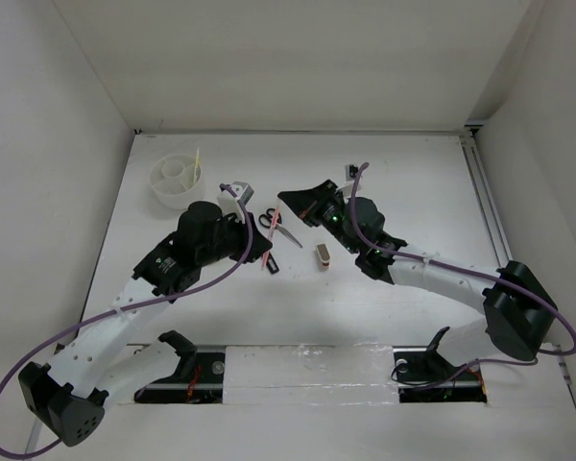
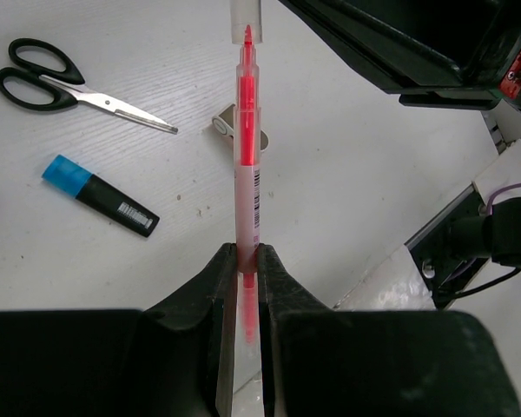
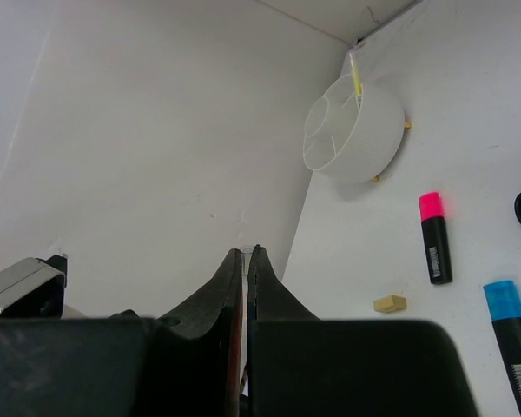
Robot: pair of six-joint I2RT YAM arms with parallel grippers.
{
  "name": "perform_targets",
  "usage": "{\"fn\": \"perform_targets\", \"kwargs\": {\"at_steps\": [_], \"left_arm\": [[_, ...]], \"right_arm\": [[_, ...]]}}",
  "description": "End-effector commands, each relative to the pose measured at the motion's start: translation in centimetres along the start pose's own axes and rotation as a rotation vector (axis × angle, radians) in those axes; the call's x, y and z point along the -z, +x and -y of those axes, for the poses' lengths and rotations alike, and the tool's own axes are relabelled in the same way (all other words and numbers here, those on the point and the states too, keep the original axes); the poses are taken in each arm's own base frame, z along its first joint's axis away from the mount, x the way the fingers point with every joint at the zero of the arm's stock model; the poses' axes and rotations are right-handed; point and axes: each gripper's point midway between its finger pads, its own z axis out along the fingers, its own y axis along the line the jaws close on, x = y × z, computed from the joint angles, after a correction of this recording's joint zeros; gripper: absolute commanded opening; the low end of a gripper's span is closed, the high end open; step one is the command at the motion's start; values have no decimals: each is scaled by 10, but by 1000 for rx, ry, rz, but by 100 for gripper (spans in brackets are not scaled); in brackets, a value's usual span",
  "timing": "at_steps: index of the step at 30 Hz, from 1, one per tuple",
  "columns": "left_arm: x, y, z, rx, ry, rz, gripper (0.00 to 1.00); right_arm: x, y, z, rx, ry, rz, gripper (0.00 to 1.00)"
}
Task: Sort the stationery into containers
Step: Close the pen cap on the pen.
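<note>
No word or number can be read anywhere. The pink pen (image 2: 247, 174) carries a black barcode printed lengthwise on its clear barrel, with any digits too small to make out. The blue highlighter (image 2: 100, 195) has white print and a barcode-like block on its black body, illegible in both wrist views. The pink highlighter (image 3: 434, 239) bears the same kind of white marking, also unreadable. A small pale sticker sits on the black housing of the left arm (image 1: 178, 254); its writing is blurred.
</note>
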Motion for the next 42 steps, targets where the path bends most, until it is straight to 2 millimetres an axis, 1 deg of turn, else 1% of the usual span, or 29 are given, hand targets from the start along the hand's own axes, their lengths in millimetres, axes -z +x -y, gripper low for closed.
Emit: {"fn": "perform_targets", "kwargs": {"at_steps": [1, 7, 8, 12, 13, 15, 16, 17, 18, 19, 20, 21, 22, 23, 24, 25, 26, 28, 29, 31, 34, 35, 36, 37, 38, 40, 41, 42], "left_arm": [[1, -9, 0, -19, 2, 42, 0], [5, -12, -1, -20, -11, 59, 0], [5, -12, -3, -20, -19, 62, 0], [5, -12, -2, -11, -19, 63, 0], [5, -12, -2, -11, -19, 63, 0], [5, -12, -2, -11, -19, 63, 0], [5, -12, -2, -11, -19, 63, 0], [5, -12, -2, -11, -19, 63, 0], [5, -12, -2, -11, -19, 63, 0], [5, -12, -2, -11, -19, 63, 0], [4, -14, -1, -11, -19, 63, 0], [4, -14, -1, -11, -19, 63, 0], [4, -14, -1, -11, -19, 63, 0], [2, -13, -3, -9, -23, 54, 0], [4, -17, -1, -11, -19, 62, 0], [3, -18, -3, -11, -31, 68, 0], [5, -21, -1, -3, -27, 77, 0], [11, -28, 2, -7, -25, 105, 0], [11, -28, 2, 2, -24, 105, 0], [14, -36, 5, -1, -24, 127, 0], [18, -45, 1, -2, -56, 164, 0], [23, -54, 4, -5, -56, 199, 0], [23, -54, 4, -5, -56, 199, 0], [25, -59, 3, -16, -66, 213, 0], [27, -64, 6, -18, -61, 226, 0], [32, -74, 8, -32, -70, 248, 0], [30, -77, 5, -44, -86, 249, 0], [32, -79, 5, -43, -95, 252, 0]], "right_arm": [[-2, -3, -26, 14, -78, 9, 0], [-2, -3, -26, 23, -77, 10, 0], [-1, -1, -22, 25, -70, 5, 0], [-1, 1, -22, 34, -75, -4, 0], [-1, 7, -20, 35, -71, -16, 0], [-1, 9, -21, 35, -77, -27, 0], [-2, 11, -17, 46, -69, -31, 0], [-1, 15, -22, 44, -86, -44, 0], [-3, 18, -17, 46, -76, -50, 0], [-3, 17, -21, 44, -89, -43, 0], [-3, 23, -19, 53, -87, -56, 0], [-3, 23, -19, 54, -86, -56, 0], [-3, 24, -27, 50, -106, -55, 0], [-3, 24, -26, 60, -107, -55, 0], [-3, 24, -26, 60, -107, -55, 0], [-3, 24, -26, 72, -107, -54, 0], [-1, 30, -23, 87, -104, -66, 0], [0, 34, -24, 105, -109, -73, 0], [0, 34, -24, 114, -110, -72, 0], [-1, 45, -19, 137, -117, -119, 0], [0, 53, -18, 139, -129, -157, 0], [1, 56, -19, 139, -139, -172, 0], [3, 58, -15, 140, -130, -178, 0], [4, 67, -14, 141, -135, -204, 0], [4, 67, -14, 141, -135, -204, 0], [9, 81, -11, 142, -144, -256, 0], [11, 85, -13, 142, -157, -278, 0], [11, 88, -9, 143, -153, -292, 0]]}}
